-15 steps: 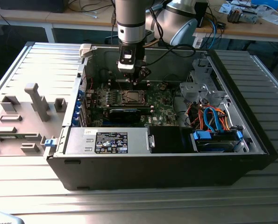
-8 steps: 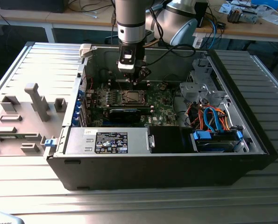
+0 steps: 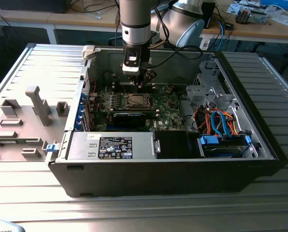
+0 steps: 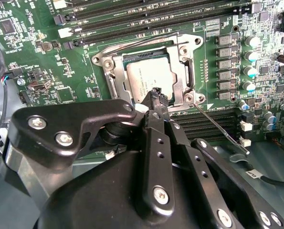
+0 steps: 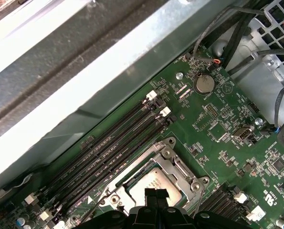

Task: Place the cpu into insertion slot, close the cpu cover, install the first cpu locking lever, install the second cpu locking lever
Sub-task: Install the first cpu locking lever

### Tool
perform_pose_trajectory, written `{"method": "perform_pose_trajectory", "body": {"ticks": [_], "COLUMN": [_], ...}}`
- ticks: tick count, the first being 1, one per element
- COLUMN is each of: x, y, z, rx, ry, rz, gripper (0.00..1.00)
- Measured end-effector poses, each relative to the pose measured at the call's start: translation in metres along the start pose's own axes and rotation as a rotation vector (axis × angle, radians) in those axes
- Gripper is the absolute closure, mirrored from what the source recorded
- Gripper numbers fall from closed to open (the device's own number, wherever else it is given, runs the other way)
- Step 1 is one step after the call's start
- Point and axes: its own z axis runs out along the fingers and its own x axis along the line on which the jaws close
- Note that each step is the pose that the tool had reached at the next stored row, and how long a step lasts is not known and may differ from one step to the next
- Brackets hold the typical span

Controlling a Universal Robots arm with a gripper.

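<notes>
My claw is hanging right over the socket area of the green motherboard, fingertips pressed together with nothing between them as far as I can see in the second wrist view. The tips sit just at the edge of the cpu, which is already lying flat in the insertion slot, silver top facing up. In the first wrist view the same chip shows through the window of the cpu cover, and the frame looks to be down flat around it. One thin wire locking lever sticks out loose from the socket corner, slanting across the board toward the memory slots on that side. Another lever runs along the far edge of the socket; can't tell if it's hooked.

In the exterior view my arm comes straight down into the open computer case, which is lying on its side on the ribbed bench. A grey plastic jig sits on the exterior view's left of the case.
</notes>
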Motion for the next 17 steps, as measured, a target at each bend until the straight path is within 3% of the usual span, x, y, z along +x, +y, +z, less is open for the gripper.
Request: {"method": "perform_pose_trajectory", "body": {"ticks": [17], "x": [0.0], "y": [0.0], "z": [0.0], "rx": [-0.0009], "ry": [0.0001], "rz": [-0.01], "gripper": [0.89]}}
